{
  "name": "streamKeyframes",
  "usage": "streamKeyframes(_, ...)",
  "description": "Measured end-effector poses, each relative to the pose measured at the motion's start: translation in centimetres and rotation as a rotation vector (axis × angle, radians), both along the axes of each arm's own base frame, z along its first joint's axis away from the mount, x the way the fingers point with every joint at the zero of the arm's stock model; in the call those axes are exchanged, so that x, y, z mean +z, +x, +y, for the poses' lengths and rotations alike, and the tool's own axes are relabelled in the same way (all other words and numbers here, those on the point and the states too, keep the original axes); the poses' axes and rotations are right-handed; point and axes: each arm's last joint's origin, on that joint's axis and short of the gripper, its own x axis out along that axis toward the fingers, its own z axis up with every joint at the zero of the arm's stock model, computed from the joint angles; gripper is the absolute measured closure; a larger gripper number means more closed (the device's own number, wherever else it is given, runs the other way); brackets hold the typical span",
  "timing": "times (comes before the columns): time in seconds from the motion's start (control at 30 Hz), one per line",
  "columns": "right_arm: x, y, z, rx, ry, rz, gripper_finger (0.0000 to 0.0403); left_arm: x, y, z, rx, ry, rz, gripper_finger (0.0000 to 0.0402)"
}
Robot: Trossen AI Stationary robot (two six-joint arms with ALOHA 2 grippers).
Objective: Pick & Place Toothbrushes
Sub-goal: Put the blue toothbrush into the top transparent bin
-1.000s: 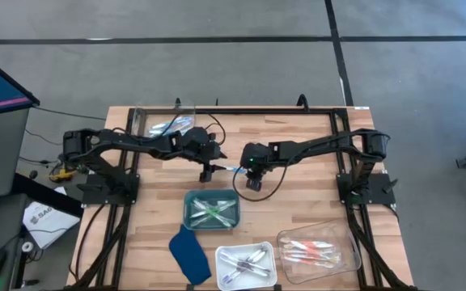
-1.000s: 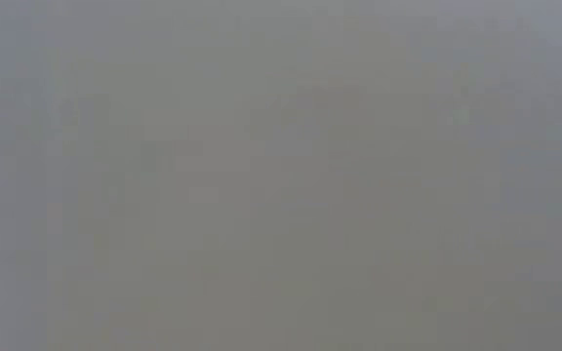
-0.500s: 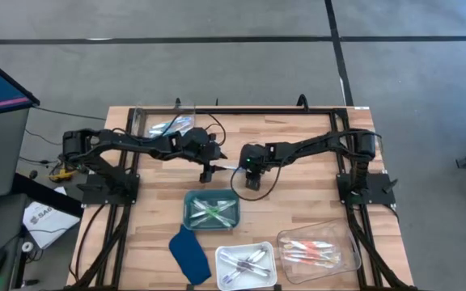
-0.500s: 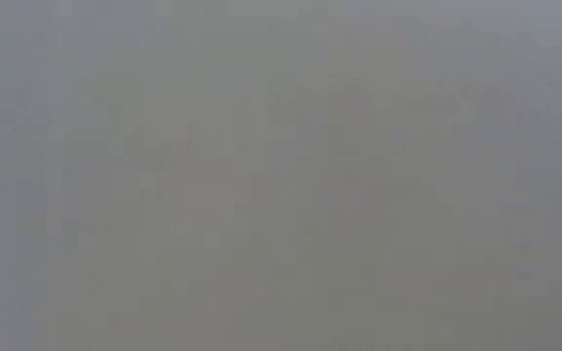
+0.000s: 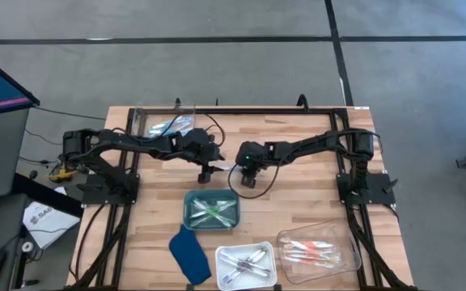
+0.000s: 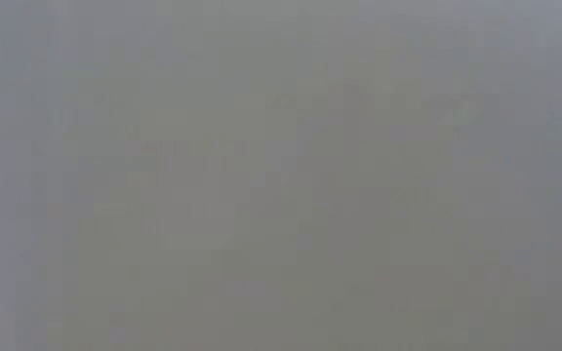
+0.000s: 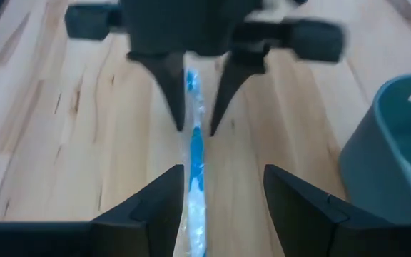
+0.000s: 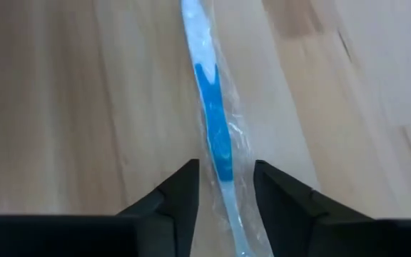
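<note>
1. While our left gripper (image 7: 216, 194) and right gripper (image 8: 225, 187) are facing each other mid-table, both are straddling one blue toothbrush (image 8: 212, 128), jaws parted, neither visibly clamping.
2. Its long axis is running gripper to gripper; we are judging both equally near.

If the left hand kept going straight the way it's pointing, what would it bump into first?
Most likely the right hand, straight ahead along the blue toothbrush that runs between the left hand's fingers; how far off it is can't be judged.

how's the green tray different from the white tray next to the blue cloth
The green tray is teal with raised walls and holds green toothbrushes; the white tray holds purple-grey toothbrushes. The green one sits nearer the table's middle, the white one at the near edge. Both are rectangular and hold a small pile.
</note>
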Motion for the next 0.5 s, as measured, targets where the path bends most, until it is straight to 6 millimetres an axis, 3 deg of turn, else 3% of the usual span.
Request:
streamKeyframes(0.3,0.59,0.94,0.83,0.033,-0.020,-0.101,0.0284,-0.48,-0.43,0.01,0.032,0.012,0.072,0.0215)
streamKeyframes(0.5,0.78,0.70,0.90,0.043,-0.011,-0.008,0.0284,-0.64,-0.15,0.08,0.027,0.023,0.056,0.0217)
